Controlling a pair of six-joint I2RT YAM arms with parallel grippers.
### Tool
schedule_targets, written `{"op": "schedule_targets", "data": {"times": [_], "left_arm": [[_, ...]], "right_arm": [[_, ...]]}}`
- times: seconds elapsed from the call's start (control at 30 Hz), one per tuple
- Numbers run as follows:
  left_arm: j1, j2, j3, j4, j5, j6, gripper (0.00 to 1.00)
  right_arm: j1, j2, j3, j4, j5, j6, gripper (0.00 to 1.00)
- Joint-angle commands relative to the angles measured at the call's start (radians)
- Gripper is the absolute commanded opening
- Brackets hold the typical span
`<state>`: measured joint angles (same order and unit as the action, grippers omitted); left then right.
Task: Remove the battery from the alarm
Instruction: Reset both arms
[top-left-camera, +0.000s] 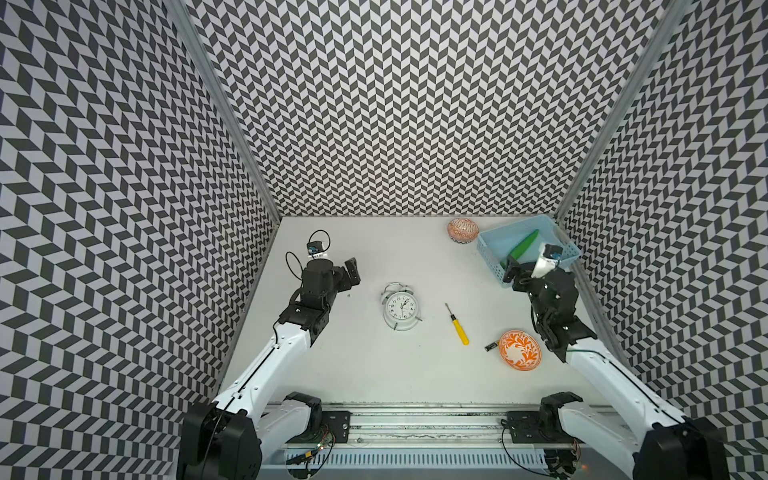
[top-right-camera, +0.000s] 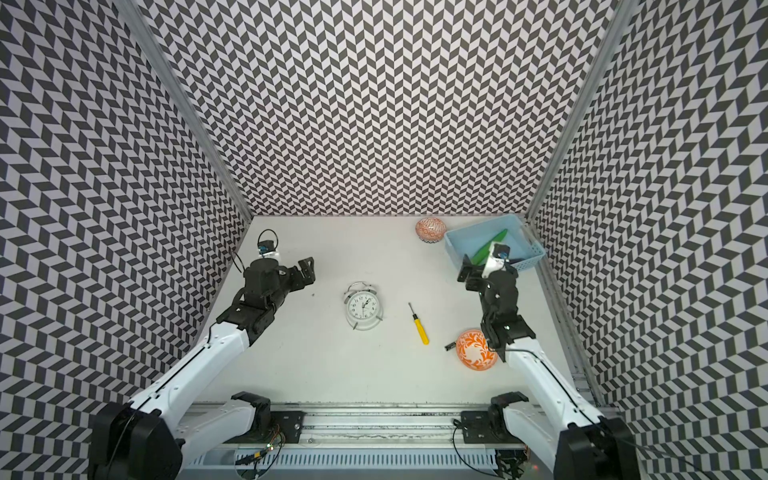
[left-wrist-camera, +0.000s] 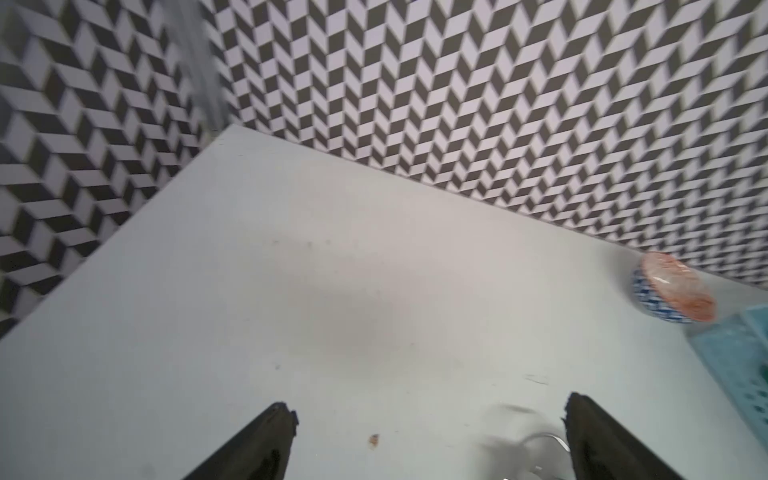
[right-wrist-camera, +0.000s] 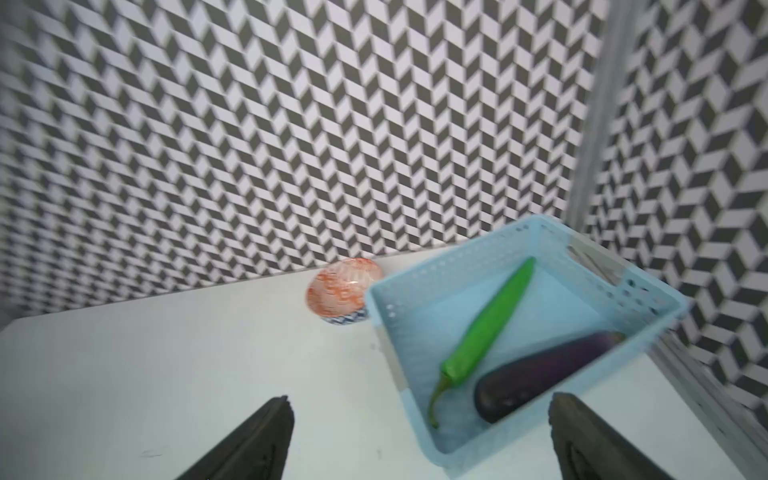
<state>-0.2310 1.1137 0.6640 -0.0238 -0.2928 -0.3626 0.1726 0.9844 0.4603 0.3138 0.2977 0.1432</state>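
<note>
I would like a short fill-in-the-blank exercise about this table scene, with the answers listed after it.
The battery lies next to the large orange ____.
The alarm lies with its dial facing ____.
The screwdriver has a ____ handle.
The basket holds a green pepper and a purple ____.
Missing words: bowl; up; yellow; eggplant.

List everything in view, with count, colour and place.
alarm: one, white, mid-table, dial showing
screwdriver: one, yellow handle, lying right of the alarm
battery: one, dark with a gold end, on the table beside the near bowl
bowls: two, orange-patterned, one near the right arm, one at the back by the basket
basket: one, light blue, far right corner
pepper: one, green, in the basket
eggplant: one, purple, in the basket
table: one, white
left gripper: black, open, empty, left of the alarm
right gripper: black, open, empty, by the basket
</note>
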Motion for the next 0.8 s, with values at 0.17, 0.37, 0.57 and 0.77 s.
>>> {"op": "schedule_targets", "data": {"times": [0.17,0.37,0.57,0.77], "left_arm": [[0.195,0.174,-0.248,0.644,-0.083,0.142,1.00],[0.236,0.286,-0.423,1.155,0.136,0.301,1.00],[0.221,0.428,-0.388,1.215,0.180,0.333,1.00],[0.217,0.452,-0.401,1.281,0.178,0.346,1.00]], "right_arm": [[-0.085,0.059,-0.361,0.636,0.086,-0.106,1.00],[-0.096,0.248,-0.417,0.990,-0.016,-0.147,0.99],[-0.110,0.508,-0.408,1.233,-0.161,-0.149,0.99],[-0.125,0.593,-0.196,0.989,-0.171,-0.139,0.99]]}}
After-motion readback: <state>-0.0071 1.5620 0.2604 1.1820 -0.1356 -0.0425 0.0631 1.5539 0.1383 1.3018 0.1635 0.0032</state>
